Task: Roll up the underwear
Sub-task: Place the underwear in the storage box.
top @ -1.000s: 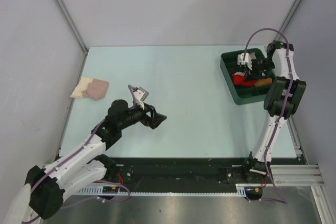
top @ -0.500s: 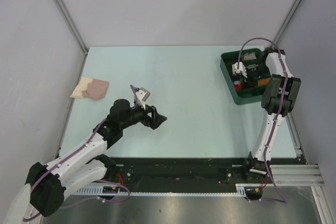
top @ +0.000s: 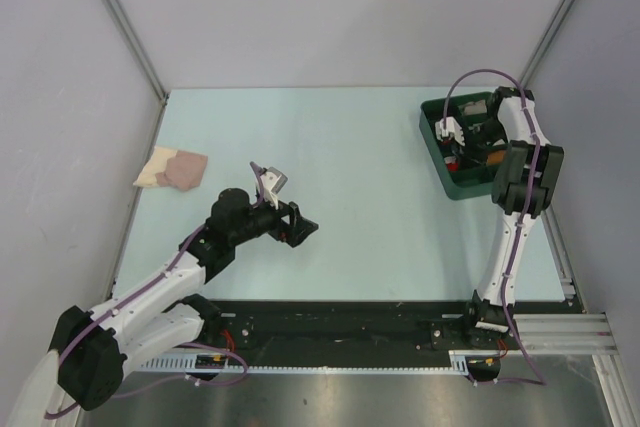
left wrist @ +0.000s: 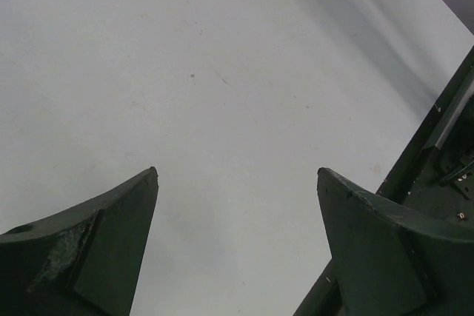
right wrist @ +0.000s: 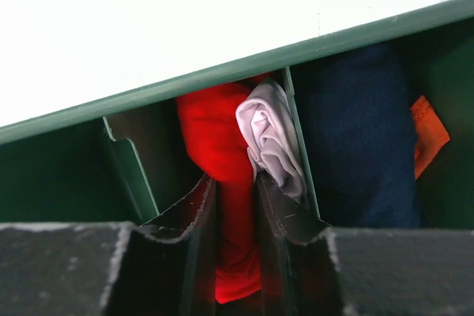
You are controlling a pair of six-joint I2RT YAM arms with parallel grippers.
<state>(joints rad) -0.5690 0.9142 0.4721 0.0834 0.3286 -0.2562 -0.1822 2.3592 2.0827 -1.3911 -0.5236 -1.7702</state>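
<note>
The underwear (right wrist: pixel 215 131) is a bright red bundle inside a compartment of the green bin (right wrist: pixel 296 53); from above only a small red patch of the underwear (top: pixel 453 160) shows. My right gripper (right wrist: pixel 235 179) reaches down into that compartment, its jaws close together with the red fabric pressed between them. In the top view the right gripper (top: pixel 452 142) hangs over the bin's left side. My left gripper (top: pixel 300 230) hovers low over the table, left of centre, far from the bin. In its wrist view the left gripper (left wrist: pixel 237 172) is wide open over bare tabletop.
The green bin (top: pixel 430 142) stands at the back right and also holds a white crumpled cloth (right wrist: pixel 270 135), a dark blue cloth (right wrist: pixel 363 138) and an orange piece (right wrist: pixel 429 131). A beige-and-pink folded cloth (top: pixel 172 168) lies at the table's left edge.
My right gripper has shifted left and down inside the bin, and less red fabric shows from above. The left arm has barely moved.
</note>
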